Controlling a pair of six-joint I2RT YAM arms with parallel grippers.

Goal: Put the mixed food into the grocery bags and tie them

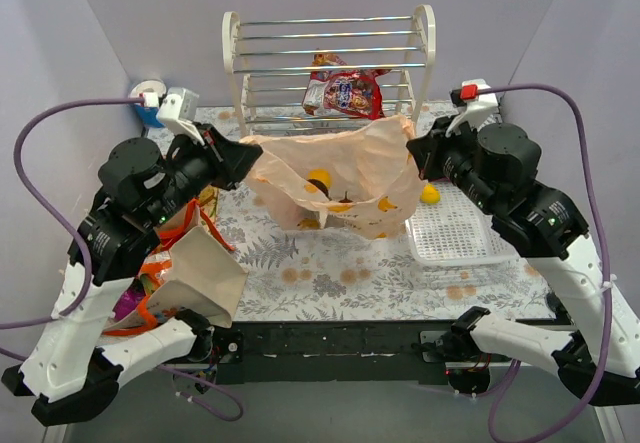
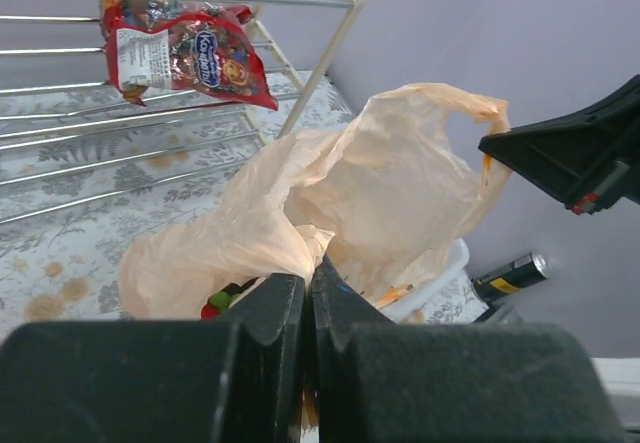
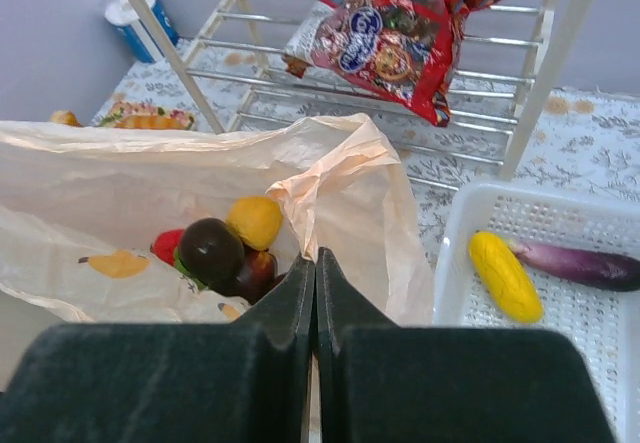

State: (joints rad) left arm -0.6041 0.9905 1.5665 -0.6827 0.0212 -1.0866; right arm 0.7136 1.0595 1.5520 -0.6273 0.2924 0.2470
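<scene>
Found left fingers (image 2: 285, 303) shut tight on a pinch of the plastic bag (image 2: 380, 183), film bunched right at the tips. Found right fingers (image 3: 290, 303) closed the same way on the opposite edge, no gap btwn them. Saw the bag stretched btwn the two pairs, mouth sagging open just ahead of the right tips, w/ fruit (image 3: 207, 250) pooled at the bottom just beyond. Judged it early in the tie, handles not yet crossed.

Risks as judged:
- Could tear the thin film at either pinch by pulling the pairs further apart under the fruit's weight.
- Held only a small fold per side, so could lose it w/ a quick twist and dump the load onto the bench (image 1: 300, 263).
- Could roll fruit out of the wide mouth by tilting while crossing.
- Noted red packet (image 3: 395, 38) on the rack (image 1: 428, 38) well beyond both tips, and yellow fruit (image 3: 504, 275) in the basket (image 3: 600, 343) to the right of the right fingers. Tying now would prob. shut both out.
- Noted tote (image 1: 205, 273) slumped well behind the left fingers, untied.
</scene>
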